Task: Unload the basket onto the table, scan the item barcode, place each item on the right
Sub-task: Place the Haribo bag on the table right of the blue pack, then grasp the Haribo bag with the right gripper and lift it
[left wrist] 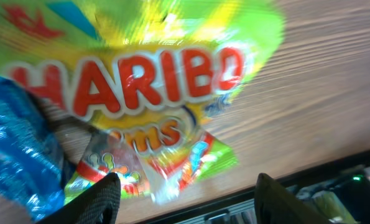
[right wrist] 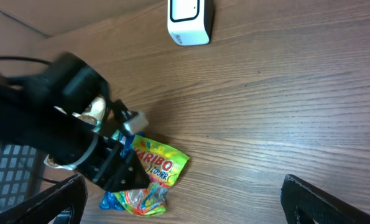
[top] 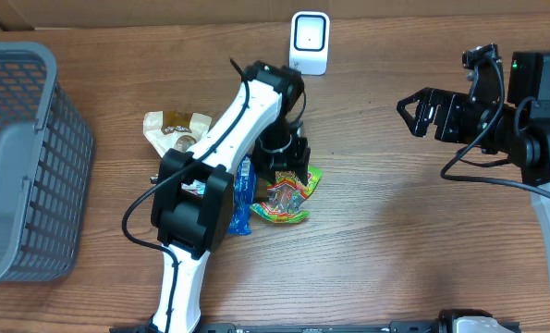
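Both wrist views show brand lettering on candy bag (left wrist: 153, 81), blue wrapper (left wrist: 17, 143) at its 9 o'clock. Overhead and right wrist views show basket (top: 16, 166) at table's 9 o'clock. Left arm stretched up mid-table, left gripper (top: 284, 174) pointing down, fingers parted. Bag on table just beneath it, 6 o'clock of scanner (top: 309, 42). Right gripper (top: 418, 111) at 3 o'clock, spread wide, well apart from bag.

Bare wood table (top: 395, 240) lies open right of the Haribo bag (top: 291, 199) and back toward the barcode scanner (top: 309, 42). The left arm (top: 224, 120) stretches over the packet pile, blocking access from above and left. A gray basket (top: 16, 157) walls the left edge. The right gripper (top: 406, 116) hangs well apart, over open table.
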`<state>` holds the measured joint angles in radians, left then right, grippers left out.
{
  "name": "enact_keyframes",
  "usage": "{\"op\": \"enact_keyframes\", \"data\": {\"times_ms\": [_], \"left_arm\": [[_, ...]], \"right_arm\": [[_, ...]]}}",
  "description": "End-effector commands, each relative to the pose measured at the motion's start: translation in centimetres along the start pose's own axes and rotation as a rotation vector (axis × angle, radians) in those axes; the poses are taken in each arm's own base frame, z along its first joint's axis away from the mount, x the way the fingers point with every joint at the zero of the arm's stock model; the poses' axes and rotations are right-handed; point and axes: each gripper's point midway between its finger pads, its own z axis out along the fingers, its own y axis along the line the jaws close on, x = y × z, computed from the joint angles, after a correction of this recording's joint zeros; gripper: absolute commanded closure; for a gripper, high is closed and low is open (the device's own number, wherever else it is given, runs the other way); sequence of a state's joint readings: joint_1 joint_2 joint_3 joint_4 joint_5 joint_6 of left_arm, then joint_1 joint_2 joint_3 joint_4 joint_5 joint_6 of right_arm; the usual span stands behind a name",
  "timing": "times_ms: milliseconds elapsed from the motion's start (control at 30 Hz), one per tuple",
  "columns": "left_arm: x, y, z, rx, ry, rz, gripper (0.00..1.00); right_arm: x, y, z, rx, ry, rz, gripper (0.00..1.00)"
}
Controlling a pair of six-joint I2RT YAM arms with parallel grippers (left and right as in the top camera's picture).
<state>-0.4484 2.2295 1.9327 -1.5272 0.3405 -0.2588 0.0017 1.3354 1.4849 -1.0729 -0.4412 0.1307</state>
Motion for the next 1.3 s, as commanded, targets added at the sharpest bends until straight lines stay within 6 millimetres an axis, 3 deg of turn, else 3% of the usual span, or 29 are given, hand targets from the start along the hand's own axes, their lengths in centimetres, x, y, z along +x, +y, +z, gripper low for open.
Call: {"op": "enact_keyframes", "data": {"times_ms": [0,133,267,400,567,600,633,667,700,933,1267], "left_arm": [[-1.3,-0.7,-5.0,0.019,-0.128,0.043,0.41],[-2.1,0.1,-12.5,0.002,-0.324,0.04,0.41],[-2.1,0.5,-21.6,0.085,-0.614,0.013,0.38],[0.8,2.3,-30.1,0.145,-0.881,-0.003,0.38],[6.0,4.8,-36.3,0.121,-1.101,-0.036,0.35],[6.8,5.3,-36.9,0.1,-1.129,-0.049,0.35],[7.7,5.7,-37.6,0.074,-1.16,-0.062,0.27],[8.4,5.9,-38.0,0.054,-1.181,-0.072,0.06],[9.1,6.2,-38.4,0.036,-1.202,-0.081,0.0],[9.9,6.0,-38.7,0.034,-1.218,-0.077,0.0],[9.2,6.2,-37.8,0.03,-1.176,-0.087,0.0]], "right_arm": [[-0.7,0.6,-0.4,-0.013,-0.022,-0.015,0.0],[-0.6,0.6,-0.3,-0.014,-0.019,-0.009,0.0],[-0.4,0.4,0.4,-0.015,0.0,0.061,0.0],[0.5,1.6,2.3,-0.061,0.068,0.11,0.05],[2.5,4.4,6.2,-0.104,0.185,0.12,0.12],[3.1,4.9,7.1,-0.103,0.211,0.124,0.14],[3.9,5.3,8.2,-0.087,0.241,0.132,0.16],[4.5,5.6,9.1,-0.066,0.263,0.139,0.17],[5.3,5.8,10.2,-0.037,0.288,0.149,0.18],[9.8,7.3,15.7,0.07,0.405,0.164,0.28],[16.6,8.2,22.3,0.152,0.562,0.121,0.29]]}}
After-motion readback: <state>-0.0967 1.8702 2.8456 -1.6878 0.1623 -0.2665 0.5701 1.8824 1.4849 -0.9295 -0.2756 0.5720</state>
